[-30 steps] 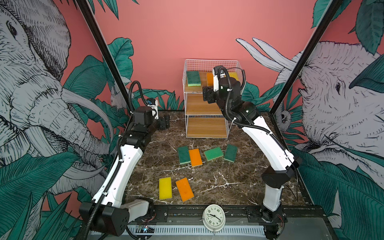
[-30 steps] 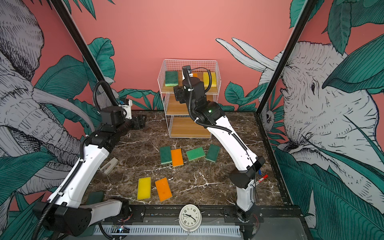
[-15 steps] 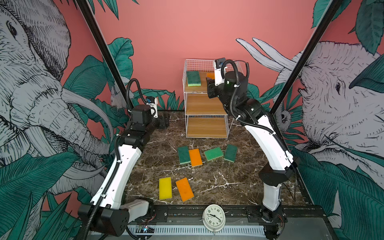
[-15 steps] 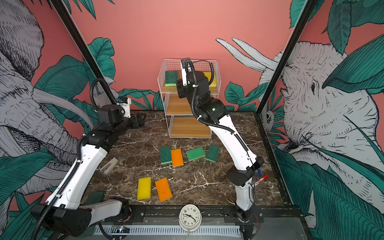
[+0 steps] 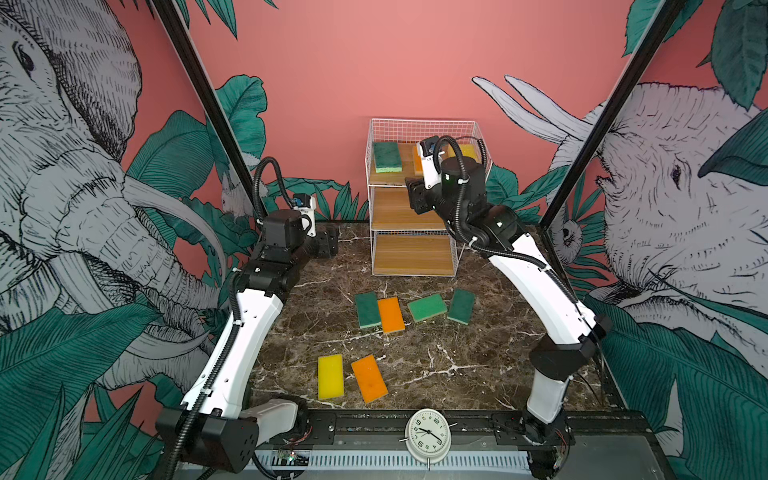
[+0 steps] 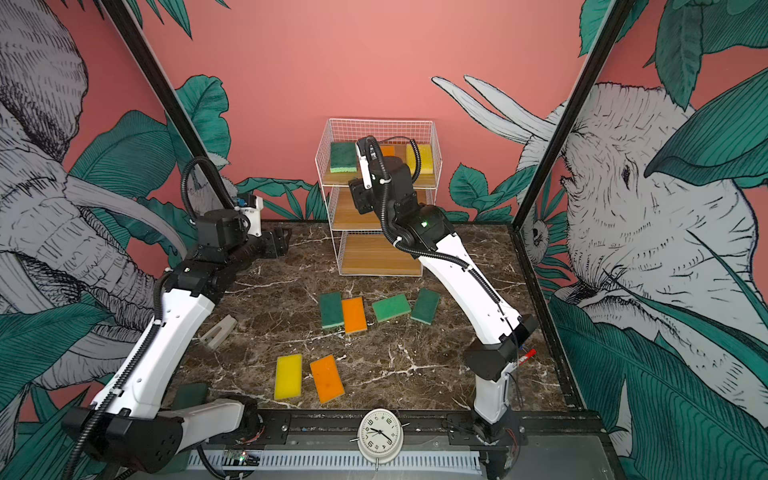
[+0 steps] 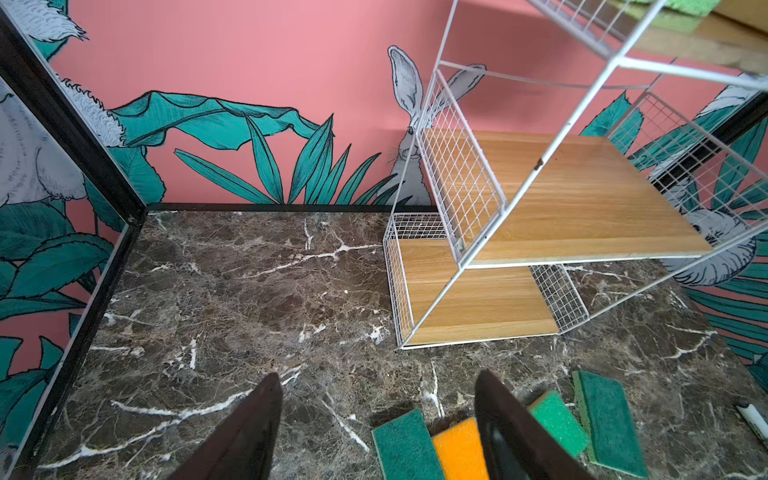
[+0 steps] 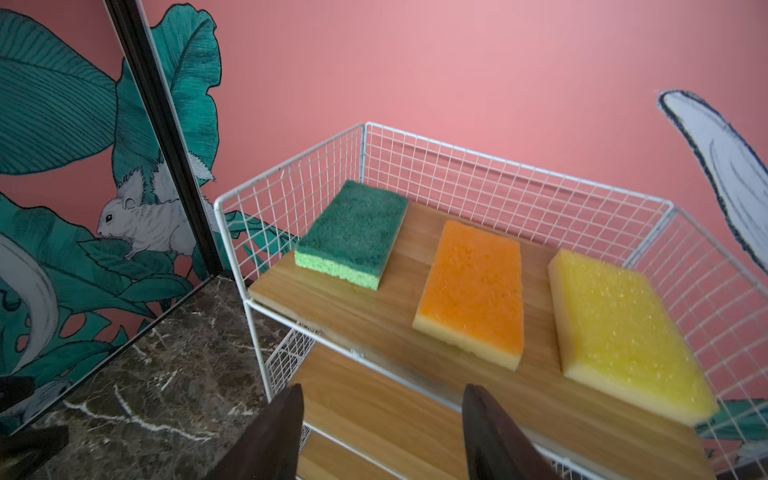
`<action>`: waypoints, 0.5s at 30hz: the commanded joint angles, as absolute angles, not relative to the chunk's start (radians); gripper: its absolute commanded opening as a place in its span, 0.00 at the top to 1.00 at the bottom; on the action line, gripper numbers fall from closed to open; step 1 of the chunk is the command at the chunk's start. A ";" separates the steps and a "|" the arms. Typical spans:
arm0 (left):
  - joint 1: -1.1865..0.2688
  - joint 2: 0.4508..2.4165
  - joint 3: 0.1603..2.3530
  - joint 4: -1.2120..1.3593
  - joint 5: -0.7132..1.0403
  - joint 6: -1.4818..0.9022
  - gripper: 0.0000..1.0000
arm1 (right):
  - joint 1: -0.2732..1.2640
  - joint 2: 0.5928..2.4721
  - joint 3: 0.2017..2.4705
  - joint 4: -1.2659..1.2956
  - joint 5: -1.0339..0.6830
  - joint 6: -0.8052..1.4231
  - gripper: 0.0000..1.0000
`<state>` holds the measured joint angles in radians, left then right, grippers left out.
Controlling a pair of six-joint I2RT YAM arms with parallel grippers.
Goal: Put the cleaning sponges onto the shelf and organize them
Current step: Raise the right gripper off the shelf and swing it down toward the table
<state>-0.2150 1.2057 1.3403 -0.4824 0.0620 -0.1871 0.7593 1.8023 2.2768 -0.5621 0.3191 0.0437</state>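
The shelf (image 5: 395,212) stands at the back of the table. Its top tier holds three sponges side by side: green (image 8: 353,232), orange (image 8: 471,291) and yellow (image 8: 623,332). My right gripper (image 8: 382,390) is open and empty, just in front of that tier's front edge; in a top view the right gripper (image 5: 417,198) hides part of the orange one. On the table lie a green sponge (image 5: 368,309), an orange one (image 5: 391,314), two more green (image 5: 427,307) (image 5: 461,306), a yellow (image 5: 330,376) and an orange (image 5: 369,379). My left gripper (image 7: 376,376) hovers open and empty left of the shelf.
A white clock (image 5: 428,436) stands at the front rail. A red-and-white marker pen (image 6: 525,356) lies by the right arm's base. A beige block (image 6: 218,330) rests on the table under the left arm. Black frame posts rise at both back corners.
The right gripper has drawn back and down from over the top tier to the shelf's front. The left gripper has shifted slightly toward the back wall.
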 commanded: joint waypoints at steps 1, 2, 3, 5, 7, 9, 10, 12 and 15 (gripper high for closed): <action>-0.209 1.182 1.319 -0.527 0.054 -0.182 0.26 | 0.765 1.654 2.199 -0.542 0.287 0.071 0.29; -0.210 1.185 1.319 -0.539 0.055 -0.183 0.26 | 0.764 1.618 2.155 -0.551 0.286 0.071 0.26; -0.210 1.187 1.318 -0.549 0.059 -0.184 0.26 | 0.765 1.581 2.115 -0.555 0.286 0.069 0.24; -0.210 1.190 1.313 -0.569 0.081 -0.186 0.27 | 0.764 1.488 1.999 -0.542 0.287 0.067 0.21; -0.212 1.189 1.309 -0.590 0.091 -0.184 0.27 | 0.764 1.396 1.871 -0.505 0.289 0.076 0.18; -0.212 1.189 1.304 -0.620 0.090 -0.181 0.28 | 0.765 1.300 1.734 -0.471 0.296 0.093 0.17; -0.213 1.189 1.302 -0.643 0.084 -0.175 0.28 | 0.763 1.259 1.683 -0.466 0.304 0.106 0.16; -0.216 1.190 1.301 -0.688 0.064 -0.160 0.28 | 0.763 1.181 1.587 -0.472 0.323 0.126 0.15; -0.223 1.198 1.301 -0.756 0.015 -0.145 0.28 | 0.762 1.093 1.478 -0.507 0.360 0.148 0.13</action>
